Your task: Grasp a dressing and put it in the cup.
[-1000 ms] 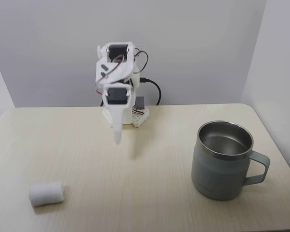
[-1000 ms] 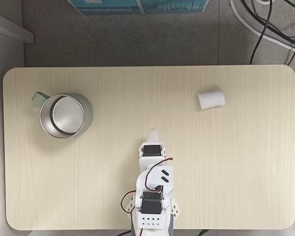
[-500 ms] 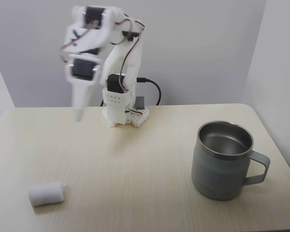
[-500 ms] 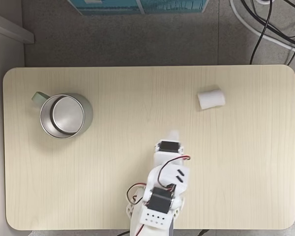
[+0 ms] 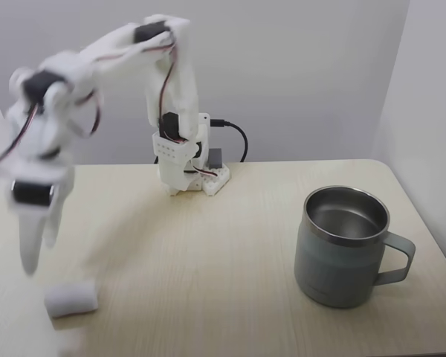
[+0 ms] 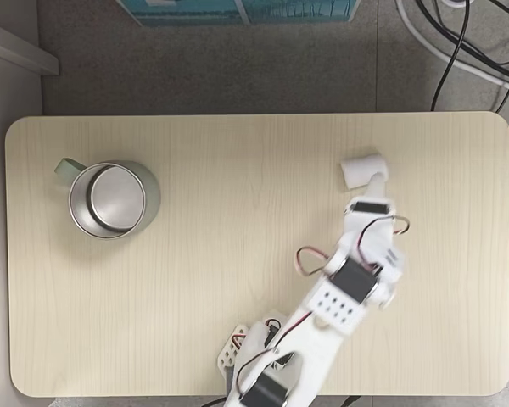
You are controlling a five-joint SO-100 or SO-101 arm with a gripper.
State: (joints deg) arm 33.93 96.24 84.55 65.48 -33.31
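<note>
- Sideways on the table (image 5: 230,253) lies the gauze roll (image 5: 71,298), long axis left-right
- Outstretched arm's blurred gripper (image 5: 34,249) hangs fingers-down above it, grip state unclear
- Steel-rimmed mug (image 5: 344,248) upright, well apart

Lab: bare table (image 6: 195,339), floor cables (image 6: 458,42)

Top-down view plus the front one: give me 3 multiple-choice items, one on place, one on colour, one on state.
1. In the top-down fixed view, where does the mug stand on the table?
A. left side
B. right side
C. centre

2. What colour is the gauze roll?
A. blue
B. white
C. green

3. What is in the mug?
A. the gauze roll
B. liquid
C. nothing

Key: 1 A, the mug sits near the table's left edge, far from the roll. 2 B, the roll looks plain white in both fixed views. 3 C, its steel inside is bare, and the roll lies on the table below the gripper.
</note>
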